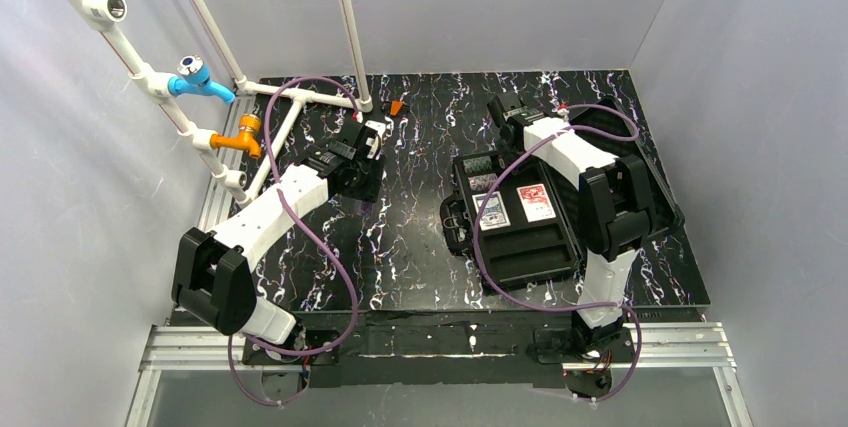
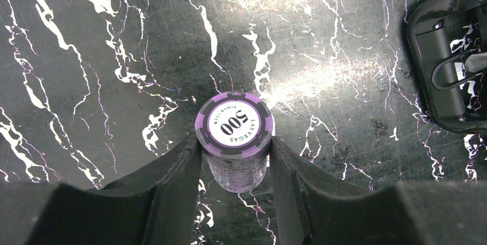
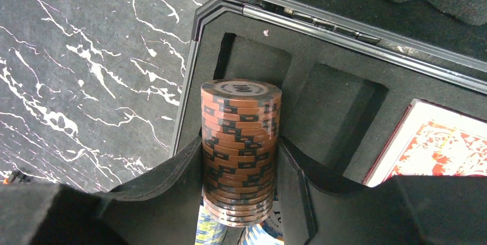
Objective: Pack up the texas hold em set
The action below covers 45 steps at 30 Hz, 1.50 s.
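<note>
We are logging mid-packing on the black marbled table [image 1: 400,257]. The case [image 1: 525,252] is lying open on the table's right half, foam up (handle facing the table's middle). The red deck [image 1: 536,201] and blue-white deck [image 1: 492,211] are sitting side by side in their slots.

The right gripper [image 3: 240,147] is pinching the brown chip stack [image 3: 241,113] by its sides, upright, over the foam pockets at the case's far corner. The left gripper [image 2: 235,142] is pinching the purple chip stack [image 2: 234,124], upright, over bare table well left of the case. We cannot tell whether it is lifted or standing.

We are judging the step as chip loading. The right arm's next move is calling for centring the brown stack over a free pocket and lowering it straight. The purple stack is then needing carriage across to the case.
</note>
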Each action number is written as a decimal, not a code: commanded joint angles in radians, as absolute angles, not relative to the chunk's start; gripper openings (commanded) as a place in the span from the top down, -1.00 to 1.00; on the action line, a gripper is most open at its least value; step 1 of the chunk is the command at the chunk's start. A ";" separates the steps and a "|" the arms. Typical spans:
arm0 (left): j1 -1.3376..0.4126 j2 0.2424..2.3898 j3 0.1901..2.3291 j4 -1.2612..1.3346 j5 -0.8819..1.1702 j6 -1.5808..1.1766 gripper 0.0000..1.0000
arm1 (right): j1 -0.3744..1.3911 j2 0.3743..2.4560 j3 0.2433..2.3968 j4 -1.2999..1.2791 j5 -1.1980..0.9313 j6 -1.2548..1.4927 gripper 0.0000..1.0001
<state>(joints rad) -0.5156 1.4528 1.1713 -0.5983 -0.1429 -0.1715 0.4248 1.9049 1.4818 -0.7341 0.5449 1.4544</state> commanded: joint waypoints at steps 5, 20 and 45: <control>-0.521 1.408 1.182 -0.582 -0.163 -0.158 1.00 | 0.420 1.909 1.514 -0.620 0.528 1.514 0.94; -0.520 1.420 1.185 -0.587 -0.163 -0.152 1.00 | 0.420 1.914 1.497 -0.538 0.462 1.514 0.03; -0.520 1.431 1.189 -0.593 -0.166 -0.149 1.00 | 0.420 1.777 1.408 -0.523 0.521 1.290 -0.57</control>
<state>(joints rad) -0.5156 1.4528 1.1713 -0.5991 -0.1429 -0.1585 0.4145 1.8725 1.4467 -0.5877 0.4679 1.3792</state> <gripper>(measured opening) 0.421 0.771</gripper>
